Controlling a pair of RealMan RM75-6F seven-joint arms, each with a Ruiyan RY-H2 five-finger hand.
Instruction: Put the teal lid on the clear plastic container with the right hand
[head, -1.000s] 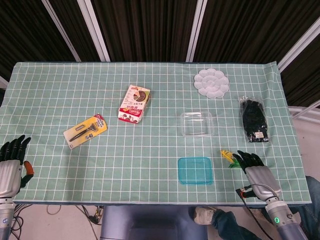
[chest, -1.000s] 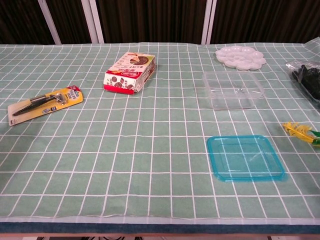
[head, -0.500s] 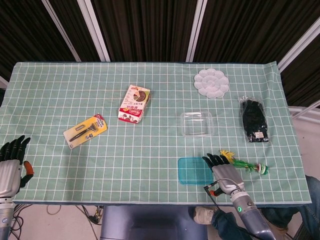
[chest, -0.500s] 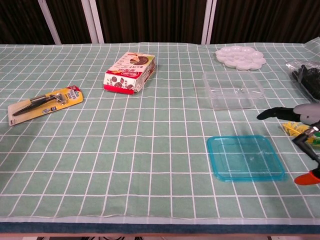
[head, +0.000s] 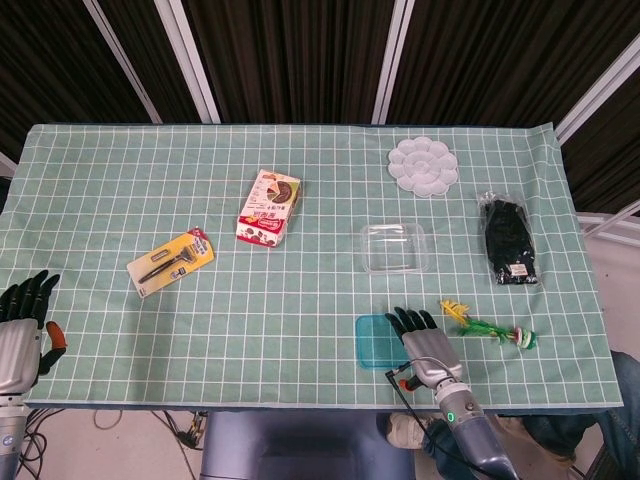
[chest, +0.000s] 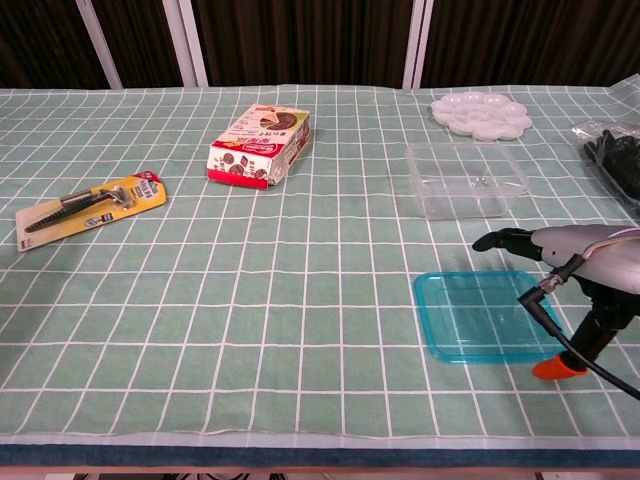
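Our left hand (head: 20, 325) rests at the tabletop's (head: 300, 290) near-left edge, fingers loosely spread and holding nothing. The teal lid (chest: 470, 315) lies flat, just nearer than the clear plastic container (chest: 466, 179). Our right hand (chest: 560, 248) hovers over the lid, fingers extended, grasping nothing.

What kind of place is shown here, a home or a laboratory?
Probably a robot test bench in a laboratory. A table with a green checked cloth carries unrelated items, such as a snack box and a paint palette, and dark ribbed panels stand behind it.
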